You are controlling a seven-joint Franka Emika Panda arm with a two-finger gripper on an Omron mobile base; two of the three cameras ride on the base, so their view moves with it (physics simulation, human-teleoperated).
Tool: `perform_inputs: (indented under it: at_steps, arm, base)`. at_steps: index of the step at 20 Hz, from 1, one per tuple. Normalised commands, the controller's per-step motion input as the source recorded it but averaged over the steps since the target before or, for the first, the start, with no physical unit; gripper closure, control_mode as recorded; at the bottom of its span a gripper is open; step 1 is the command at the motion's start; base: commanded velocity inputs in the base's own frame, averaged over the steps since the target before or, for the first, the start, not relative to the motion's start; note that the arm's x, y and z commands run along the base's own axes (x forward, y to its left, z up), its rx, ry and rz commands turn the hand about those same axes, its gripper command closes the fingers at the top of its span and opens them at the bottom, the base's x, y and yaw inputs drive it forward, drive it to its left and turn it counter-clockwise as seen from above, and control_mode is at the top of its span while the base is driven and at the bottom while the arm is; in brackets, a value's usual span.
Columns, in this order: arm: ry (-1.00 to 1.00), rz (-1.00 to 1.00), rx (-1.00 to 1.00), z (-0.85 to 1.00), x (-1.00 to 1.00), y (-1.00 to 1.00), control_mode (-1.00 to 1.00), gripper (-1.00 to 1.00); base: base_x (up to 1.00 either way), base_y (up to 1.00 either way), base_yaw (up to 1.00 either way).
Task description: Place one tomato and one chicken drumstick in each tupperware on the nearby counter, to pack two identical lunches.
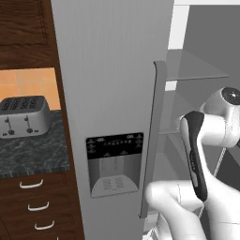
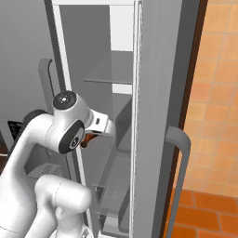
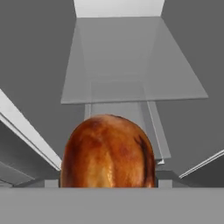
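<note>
While the arm reaches into the open fridge [image 2: 118, 139], the gripper [image 2: 90, 137] sits at centre-left of the right base view, just past the white wrist, with a brown-orange chicken drumstick [image 2: 87, 139] showing beneath it. Hand view: the drumstick [image 3: 108, 151] bulks large at bottom centre, thick rounded end toward the camera, glossy brown with darker streaks; it covers the place where the finger tips would rise, so the fingers themselves cannot be made out. Jaws read as pinched on the drumstick, partly closed around its width. Behind it, glass shelves [image 3: 131, 65] step back toward the pale rear wall at the top of the frame.

Left base view: closed fridge door [image 1: 112, 93] with a dispenser panel [image 1: 115, 164] fills the centre; a long grey handle [image 1: 157, 136] runs down its right edge. White arm links occupy the lower right. At left, a steel toaster [image 1: 23, 116] stands on the dark marbled counter [image 1: 33, 157], above brown drawers [image 1: 37, 206] with curved silver handles.
</note>
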Motion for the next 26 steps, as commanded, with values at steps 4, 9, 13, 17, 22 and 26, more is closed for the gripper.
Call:
perform_inputs:
  at_steps: [4, 9, 13, 17, 22, 26]
  arm:
    - [-0.03, 0.05, 0.0, 1.0, -0.9, 0.26, -1.0, 1.0]
    - [0.0, 0.02, 0.01, 0.99, -0.75, 0.23, -1.0, 1.0]
    - [0.0, 0.0, 0.0, 0.6, -0.59, 0.14, -1.0, 1.0]
    - [-0.01, 0.0, -0.06, 0.26, -0.36, 0.33, -1.0, 1.0]
    - [-0.02, 0.0, -0.07, 0.04, -0.18, 0.28, 1.0, 1.0]
    - [0.0, 0.0, 0.0, 0.0, 0.0, 0.0, 1.0, 1.0]
  base:
    - [0.0, 0.0, 0.0]
    - [0.0, 0.0, 0.0]
    - [0.0, 0.0, 0.0]
    - [0.0, 0.0, 0.0]
    - [-0.19, 0.12, 0.0]
    - [-0.56, 0.28, 0.0]
